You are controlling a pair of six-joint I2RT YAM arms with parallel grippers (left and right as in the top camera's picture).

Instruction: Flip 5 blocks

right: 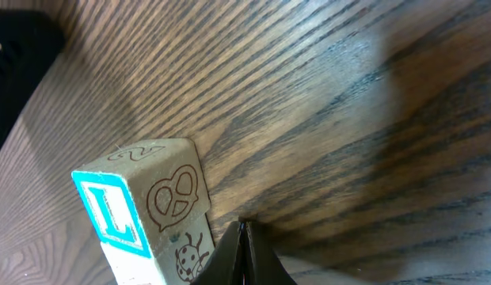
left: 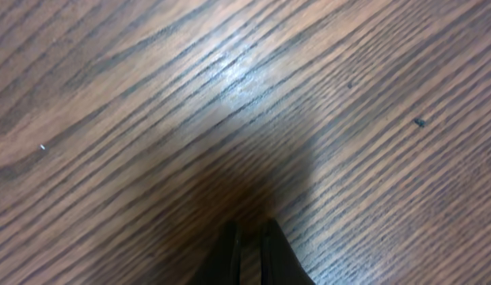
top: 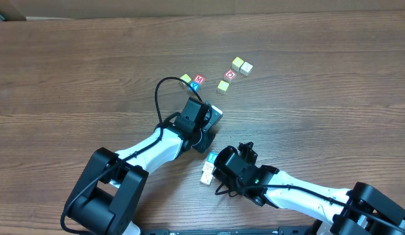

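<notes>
Right fingers (right: 230, 265) (clenched, empty) are sitting just right of the blue L block (right: 111, 210), nearer than the clenched left fingers (left: 228, 260).

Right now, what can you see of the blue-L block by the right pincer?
The L block is a pale wooden cube with slightly rounded edges. One face carries a blue L in a blue frame, the adjacent face an outlined pretzel, and another an outlined 2. It rests on the wood-grain table, not gripped. A ladybug-printed block abuts it. The right pincer, shut, sits just beside it; whether they touch cannot be told.
</notes>
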